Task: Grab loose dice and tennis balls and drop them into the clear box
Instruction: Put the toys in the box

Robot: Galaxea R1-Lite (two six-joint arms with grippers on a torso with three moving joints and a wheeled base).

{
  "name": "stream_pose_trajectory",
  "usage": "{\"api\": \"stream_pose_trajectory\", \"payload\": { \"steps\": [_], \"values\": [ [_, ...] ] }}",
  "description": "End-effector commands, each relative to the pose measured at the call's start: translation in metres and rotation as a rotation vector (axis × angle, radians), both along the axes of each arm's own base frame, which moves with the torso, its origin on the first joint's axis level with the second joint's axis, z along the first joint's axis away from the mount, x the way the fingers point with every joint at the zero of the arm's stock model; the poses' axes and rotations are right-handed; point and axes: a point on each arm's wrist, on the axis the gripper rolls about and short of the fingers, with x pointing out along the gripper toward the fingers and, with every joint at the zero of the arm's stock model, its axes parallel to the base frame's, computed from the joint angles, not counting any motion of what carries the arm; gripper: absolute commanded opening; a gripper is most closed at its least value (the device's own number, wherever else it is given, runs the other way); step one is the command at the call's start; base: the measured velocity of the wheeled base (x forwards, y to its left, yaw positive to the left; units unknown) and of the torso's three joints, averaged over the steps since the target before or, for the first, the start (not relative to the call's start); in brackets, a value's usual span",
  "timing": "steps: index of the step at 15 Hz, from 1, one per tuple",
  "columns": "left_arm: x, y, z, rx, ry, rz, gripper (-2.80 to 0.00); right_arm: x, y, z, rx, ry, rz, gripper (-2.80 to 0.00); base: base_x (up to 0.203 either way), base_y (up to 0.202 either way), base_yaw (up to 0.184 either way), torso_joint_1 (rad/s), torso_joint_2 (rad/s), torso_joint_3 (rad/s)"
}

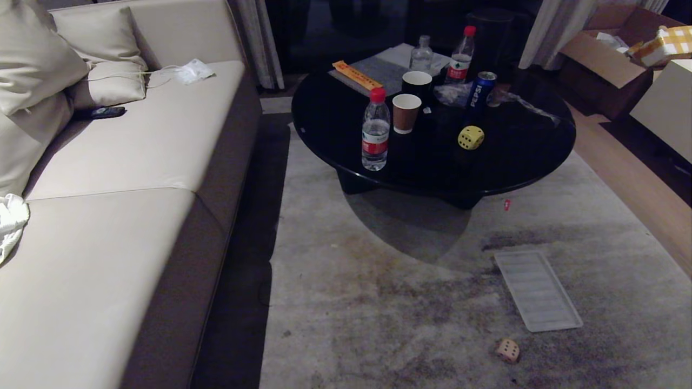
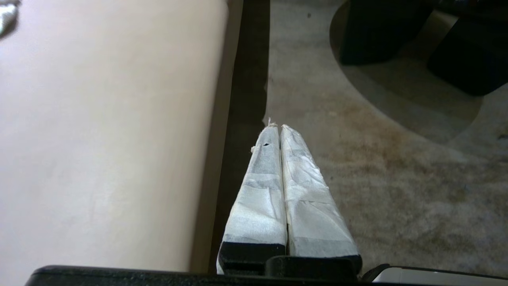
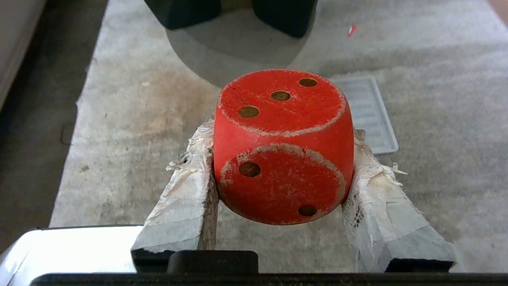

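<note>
Dice, three in view. Red die (image 3: 282, 147): clamped between the two taped fingers of the right gripper (image 3: 279, 159), held above the rug (image 3: 436, 119), three-pip face uppermost, two-pip face toward the wrist camera. Yellow die (image 1: 471, 137): on the round black counter (image 1: 519, 156), near its front right part, just in front of a blue soda can (image 1: 481, 91). Tan die (image 1: 507, 350): on the rug, just in front of a flat ribbed lid (image 1: 537, 290). Clear box and tennis balls: not seen in any view.

Left gripper (image 2: 276, 126): taped fingers pressed together, nothing between them, hanging over the rug edge beside the sofa (image 2: 99, 139).

Counter also carries: three water bottles (image 1: 375, 129), two with red caps; two paper cups (image 1: 406, 112); a yellow strip (image 1: 357, 75) on a grey mat.

Surroundings: beige sofa at left with cushions (image 1: 97, 38); cardboard box (image 1: 605, 54) at far right.
</note>
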Motion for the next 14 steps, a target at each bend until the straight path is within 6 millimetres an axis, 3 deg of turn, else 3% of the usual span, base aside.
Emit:
{"api": "stream_pose_trajectory", "payload": {
  "steps": [1,14],
  "values": [
    [0.0002,0.0000,-0.0004,-0.001,0.002,0.000,-2.80,0.0001,0.0000,-0.0001,0.000,0.002,0.000,-2.80,0.000,0.000,0.000,0.001,0.00,0.203],
    [0.0002,0.0000,-0.0004,-0.001,0.002,0.000,-2.80,0.0002,0.0000,-0.0001,0.000,0.003,0.000,-2.80,0.000,0.000,0.000,0.003,0.00,0.204]
  ]
}}
